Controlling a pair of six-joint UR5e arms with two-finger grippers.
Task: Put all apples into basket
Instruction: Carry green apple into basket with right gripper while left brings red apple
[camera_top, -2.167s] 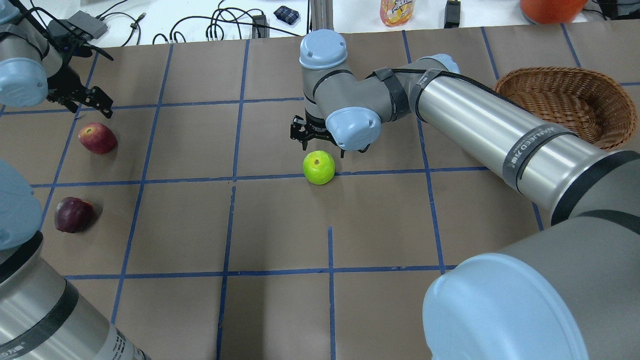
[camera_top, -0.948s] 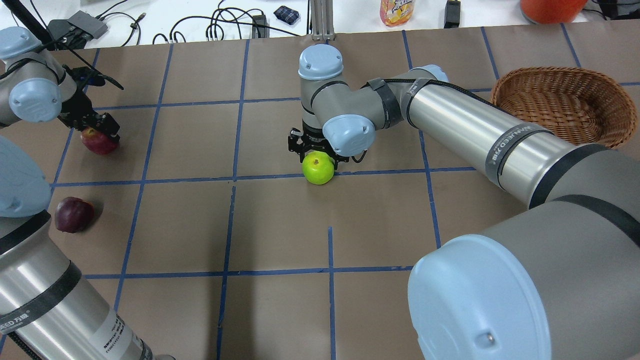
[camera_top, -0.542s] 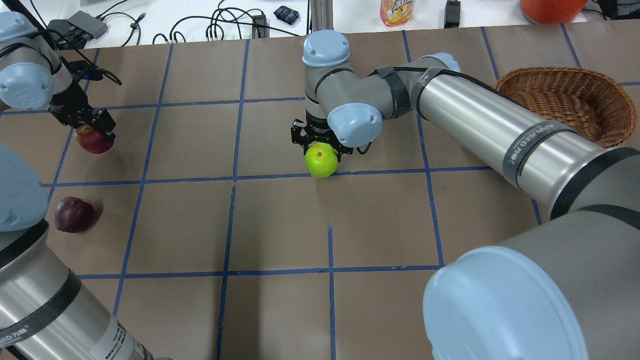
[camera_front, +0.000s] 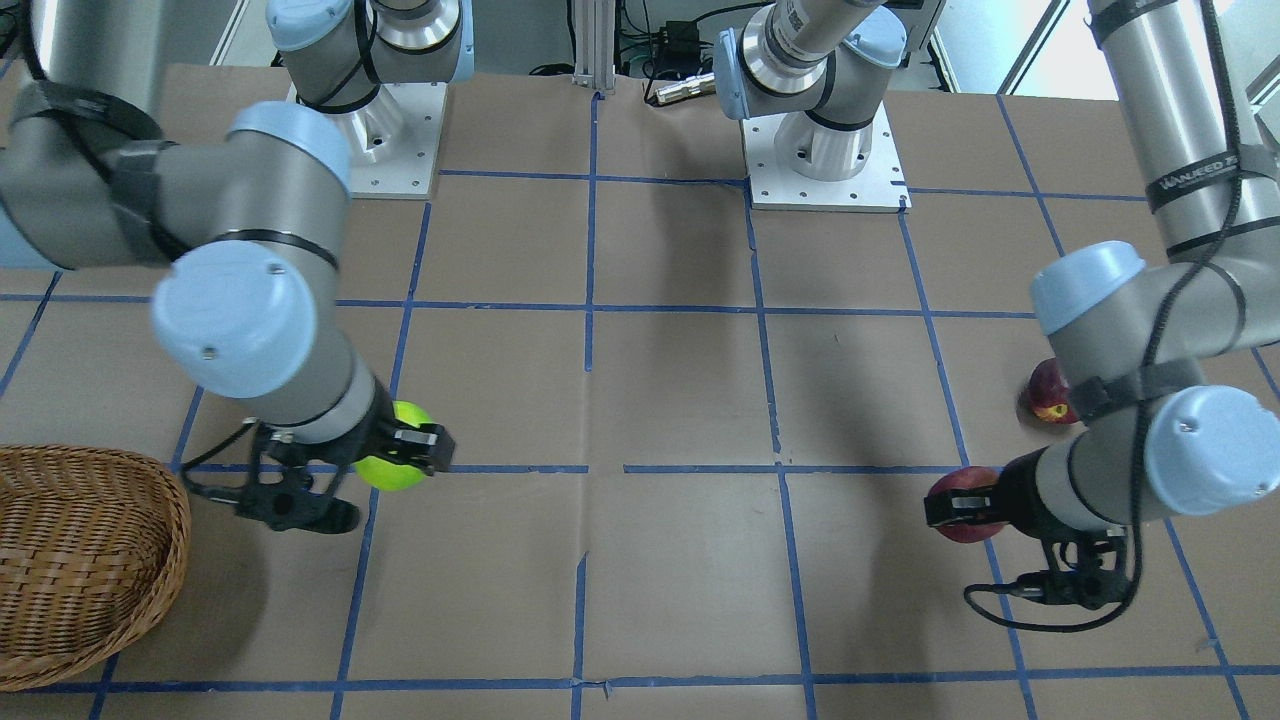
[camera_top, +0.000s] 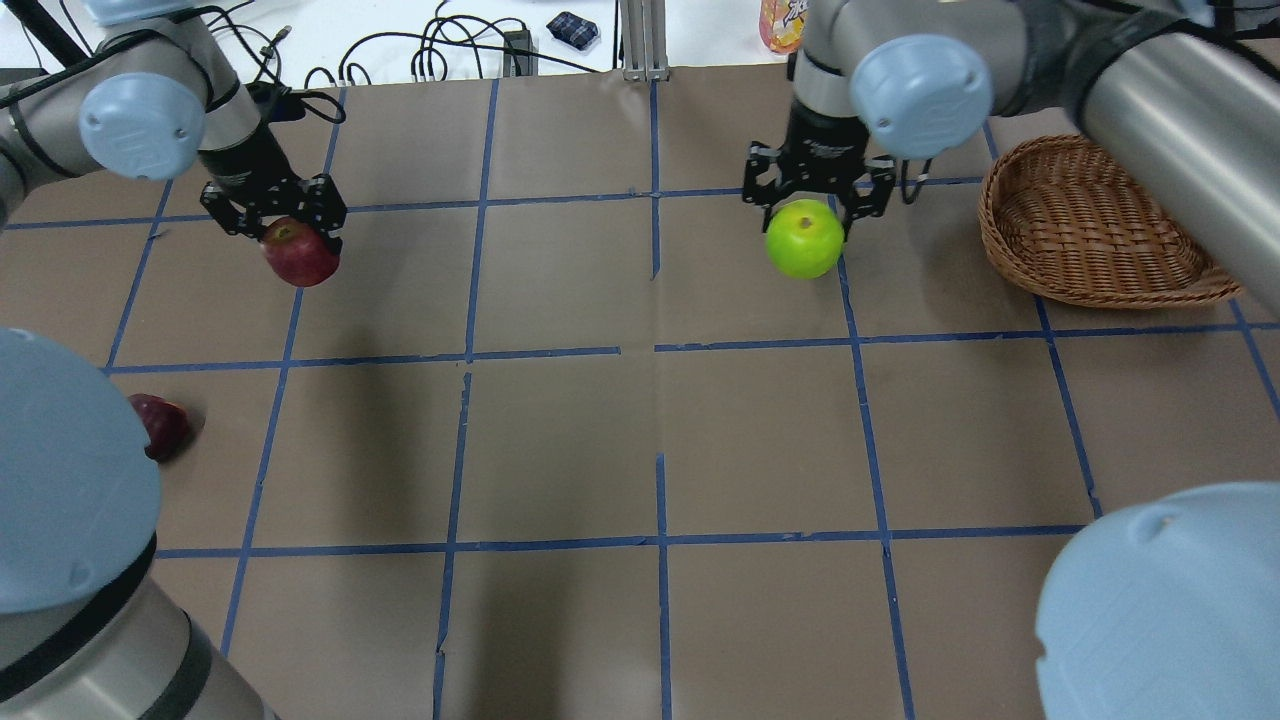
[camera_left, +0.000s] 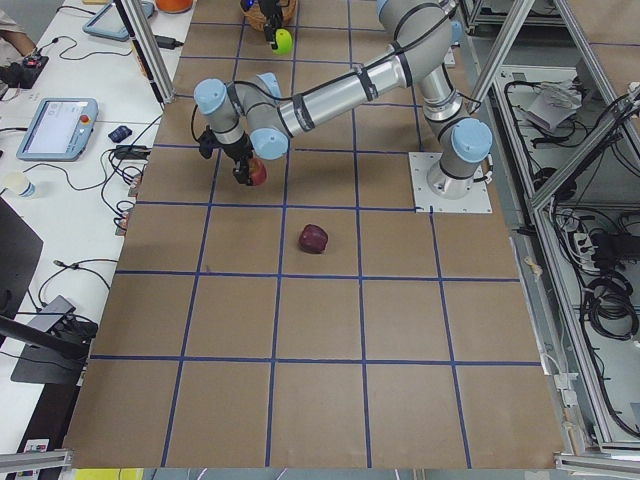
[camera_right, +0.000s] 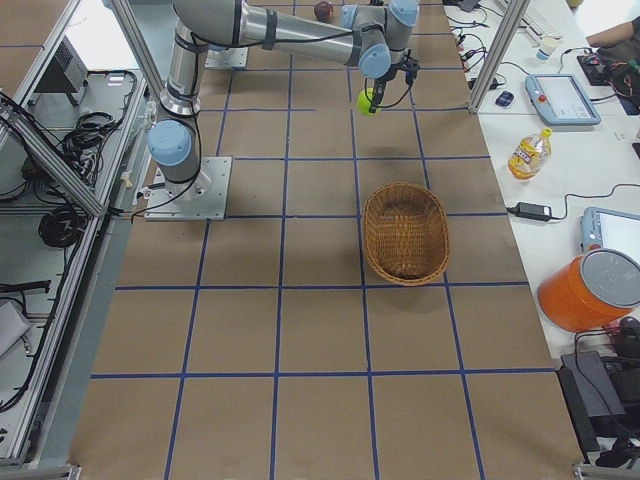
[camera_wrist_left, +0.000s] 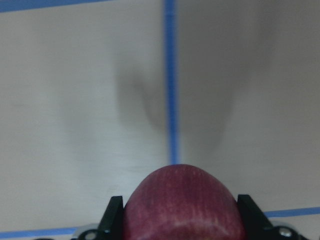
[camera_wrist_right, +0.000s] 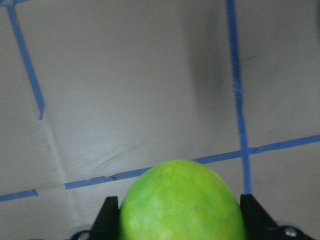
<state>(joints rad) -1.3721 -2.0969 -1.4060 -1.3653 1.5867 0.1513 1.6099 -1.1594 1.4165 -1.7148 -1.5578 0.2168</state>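
Note:
My right gripper (camera_top: 808, 222) is shut on the lime-green apple (camera_top: 805, 240) and holds it above the table, a little left of the wicker basket (camera_top: 990, 215). The apple fills the bottom of the right wrist view (camera_wrist_right: 182, 200). My left gripper (camera_top: 292, 240) is shut on the lighter red apple (camera_top: 300, 255), lifted off the table at the far left; it also shows in the left wrist view (camera_wrist_left: 182, 205). The dark maroon apple (camera_top: 160, 425) lies on the table at the left edge, partly hidden by my left arm. The basket (camera_front: 180, 520) holds no apples.
Cables and a yellow bottle (camera_top: 790, 12) lie on the white bench beyond the table's far edge. The two arm bases (camera_front: 820, 150) stand at the robot's side. An orange container (camera_right: 590, 290) and tablets sit beside the table.
Both grippers have risen with their apples. The right one has carried the green apple right, toward the basket. The left one has carried the red apple right. The maroon apple has not moved.

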